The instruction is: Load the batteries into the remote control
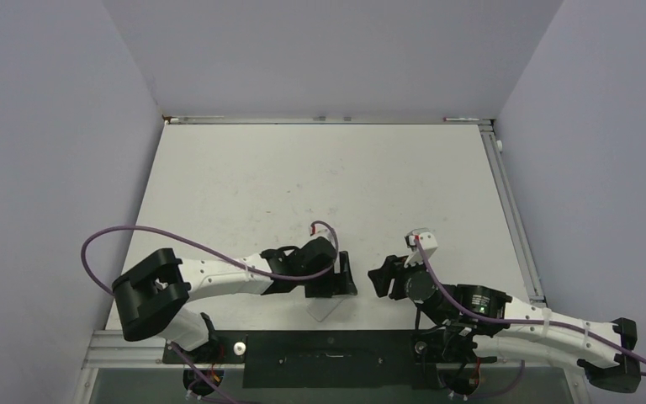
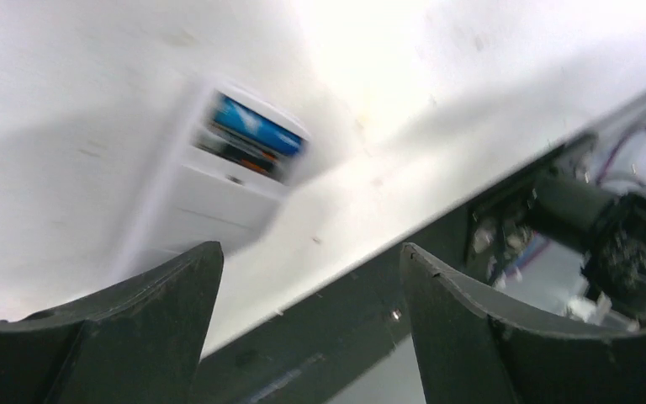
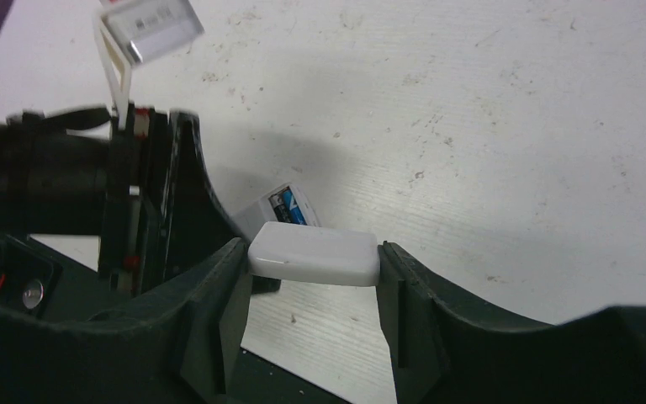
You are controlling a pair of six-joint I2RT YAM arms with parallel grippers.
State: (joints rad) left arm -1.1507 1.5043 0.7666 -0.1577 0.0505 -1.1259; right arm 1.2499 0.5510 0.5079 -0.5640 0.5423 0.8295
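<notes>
The remote control lies back-up on the white table near its front edge, its compartment uncovered. Inside sit the batteries, one blue and one dark, side by side. My left gripper hovers just above and behind it, open, nothing between its fingers. In the top view the remote control peeks out below the left gripper. My right gripper is shut on a small white plastic piece, held off the table, with the remote control to its left.
A dark metal rail runs along the table's near edge, close under both grippers. The two grippers face each other a short gap apart, the right gripper to the right of the remote. Grey walls enclose the table on three sides.
</notes>
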